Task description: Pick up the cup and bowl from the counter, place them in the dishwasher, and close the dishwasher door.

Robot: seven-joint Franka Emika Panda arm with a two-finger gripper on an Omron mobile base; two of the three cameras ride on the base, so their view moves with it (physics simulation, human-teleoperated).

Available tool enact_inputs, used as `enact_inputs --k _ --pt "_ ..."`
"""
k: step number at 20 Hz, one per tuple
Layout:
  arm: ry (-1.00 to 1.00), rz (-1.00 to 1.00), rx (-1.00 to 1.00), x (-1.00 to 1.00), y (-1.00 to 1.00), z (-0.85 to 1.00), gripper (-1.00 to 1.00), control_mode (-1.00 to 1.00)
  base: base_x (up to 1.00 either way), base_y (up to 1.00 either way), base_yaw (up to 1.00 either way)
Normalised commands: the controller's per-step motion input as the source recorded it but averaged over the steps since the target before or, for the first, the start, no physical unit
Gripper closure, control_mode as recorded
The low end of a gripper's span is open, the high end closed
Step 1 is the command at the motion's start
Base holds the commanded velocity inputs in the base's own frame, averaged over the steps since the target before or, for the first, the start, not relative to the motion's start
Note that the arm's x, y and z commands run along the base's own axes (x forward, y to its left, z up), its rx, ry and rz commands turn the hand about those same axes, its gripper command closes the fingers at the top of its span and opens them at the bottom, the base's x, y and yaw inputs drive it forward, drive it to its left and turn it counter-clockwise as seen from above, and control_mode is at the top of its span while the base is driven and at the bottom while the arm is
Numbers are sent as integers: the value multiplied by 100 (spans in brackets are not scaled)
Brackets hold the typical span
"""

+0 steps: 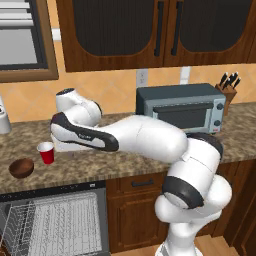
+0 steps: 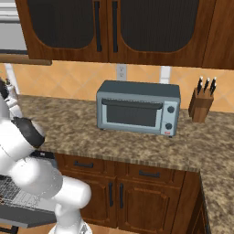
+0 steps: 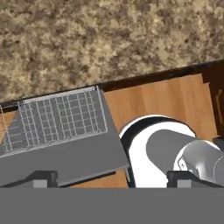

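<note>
One cup (image 1: 46, 152), left of open end effector (image 3: 111, 178)

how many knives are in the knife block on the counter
About 6 handles show in the knife block, at the counter's right end beside the toaster oven; more may be hidden.

We see a red cup (image 1: 46, 152) with a white rim and a dark brown bowl (image 1: 21, 168) at the left on the speckled brown-and-tan counter (image 1: 100, 165), white racks in the dishwasher (image 1: 55, 220) at lower left, and a grey toaster oven (image 1: 181, 107) at right.

Kitchen; granite counter (image 2: 137, 146), toaster oven (image 2: 137, 108)
</note>
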Motion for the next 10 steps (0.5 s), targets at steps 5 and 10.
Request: enact_inputs --k 5,10 --pt "28 -23 8 64 100 0 -100 -100 0 0 0" --pt "9 -37 25 57 78 -15 -100 -100 0 0 0"
